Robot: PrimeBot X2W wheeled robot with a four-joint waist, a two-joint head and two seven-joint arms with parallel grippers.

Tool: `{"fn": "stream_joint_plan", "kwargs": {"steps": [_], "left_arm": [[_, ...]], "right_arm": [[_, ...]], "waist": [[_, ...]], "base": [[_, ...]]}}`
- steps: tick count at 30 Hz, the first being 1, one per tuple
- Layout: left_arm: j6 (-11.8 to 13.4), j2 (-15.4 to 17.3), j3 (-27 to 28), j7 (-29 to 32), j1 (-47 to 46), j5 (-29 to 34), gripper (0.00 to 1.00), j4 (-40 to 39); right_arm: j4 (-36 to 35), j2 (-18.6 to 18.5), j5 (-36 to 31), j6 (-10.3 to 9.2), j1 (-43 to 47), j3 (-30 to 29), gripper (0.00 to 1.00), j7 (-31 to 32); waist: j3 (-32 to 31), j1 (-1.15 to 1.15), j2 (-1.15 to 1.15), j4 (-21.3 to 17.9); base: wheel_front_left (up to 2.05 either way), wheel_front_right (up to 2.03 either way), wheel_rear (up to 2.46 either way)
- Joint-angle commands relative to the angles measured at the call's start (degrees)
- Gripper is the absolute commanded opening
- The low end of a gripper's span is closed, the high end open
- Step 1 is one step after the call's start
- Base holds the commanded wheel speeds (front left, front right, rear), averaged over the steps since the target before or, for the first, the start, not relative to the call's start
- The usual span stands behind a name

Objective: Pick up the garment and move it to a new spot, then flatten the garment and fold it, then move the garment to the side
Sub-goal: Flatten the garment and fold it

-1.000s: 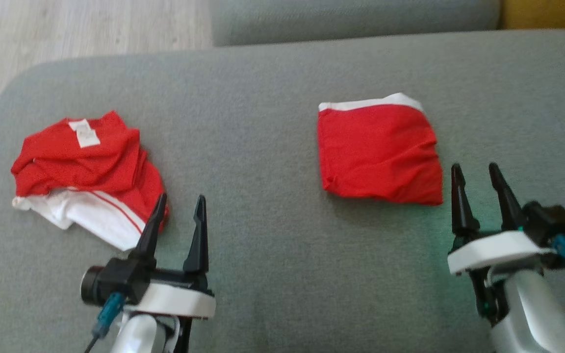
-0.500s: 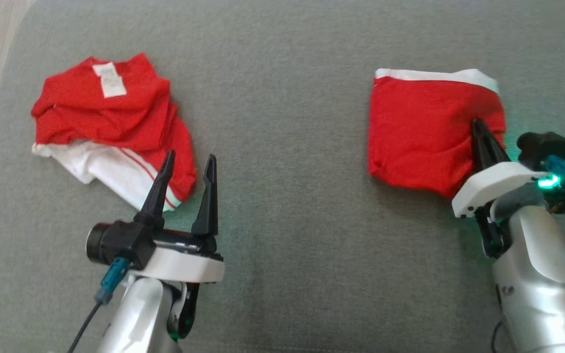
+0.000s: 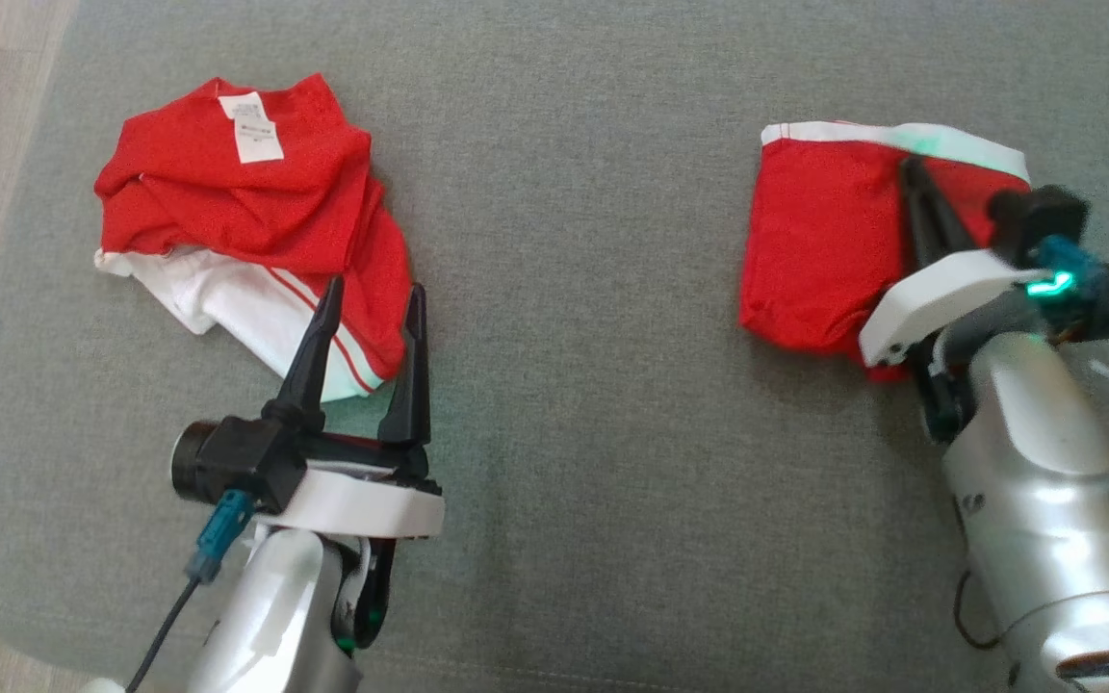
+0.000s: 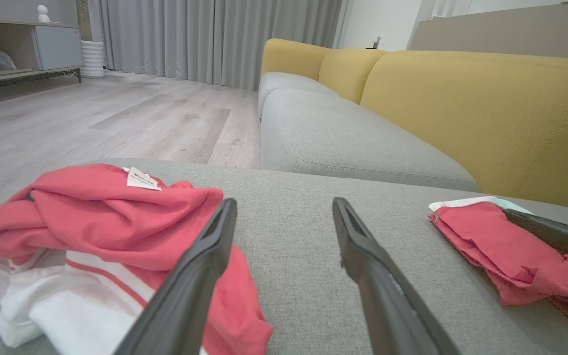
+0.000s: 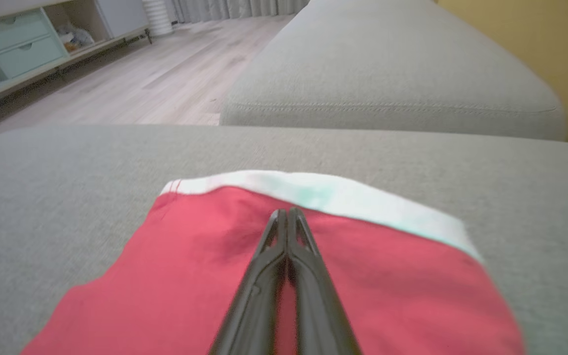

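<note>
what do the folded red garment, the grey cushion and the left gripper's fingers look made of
Folded red garment with white band: thin matte knit fabric, likely; soft creases.
Grey seat cushion: woven upholstery cloth, coarse visible weave.
Long dark fingers of left gripper: probably moulded plastic, smooth with slight sheen.

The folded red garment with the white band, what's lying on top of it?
The right gripper, shut, lays its dark fingers over the folded red garment. Whether they pinch cloth is unclear; the garment's near corner is hidden behind the gripper's white mount.
</note>
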Motion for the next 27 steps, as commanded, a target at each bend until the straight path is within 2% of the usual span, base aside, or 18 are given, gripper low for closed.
{"fn": "stream_joint_plan", "kwargs": {"steps": [1, 7, 12, 19, 27], "left_arm": [[0.20, 0.24, 1.62, -0.37, -1.79, -0.25, 1.00, -1.93], [0.34, 0.24, 1.55, -0.37, -1.61, -0.38, 1.00, -1.72], [0.55, 0.24, 1.71, -0.37, -1.26, -0.38, 1.00, -1.47], [0.46, 0.24, 2.63, -0.37, -0.16, -0.07, 1.00, -1.48], [0.08, 0.24, 3.85, -0.37, 1.80, 1.07, 1.00, -1.70]], "right_arm": [[-0.20, 1.15, -0.20, -0.04, -1.01, 2.56, 0.00, -0.54], [5.67, 1.32, 0.29, -0.04, -0.08, 7.36, 0.00, 0.38], [6.24, 1.35, 2.14, -0.04, -0.24, 7.14, 0.00, -2.43], [0.86, 1.40, 4.84, -0.04, 1.17, 7.49, 0.00, -3.74], [-13.51, 1.41, 5.48, -0.04, 9.17, 5.20, 0.00, -3.80]], "waist": [[-0.02, 0.00, 0.00, 0.17], [-0.25, 0.00, 0.00, 0.35], [-1.33, 0.00, 0.00, -0.29], [-3.88, 0.00, 0.00, -2.23], [-7.87, 0.00, 0.00, -5.87]], "base": [[0.00, 0.00, 0.00], [0.00, 0.00, 0.00], [0.00, 0.00, 0.00], [0.00, 0.00, 0.00], [0.00, 0.00, 0.00]]}}
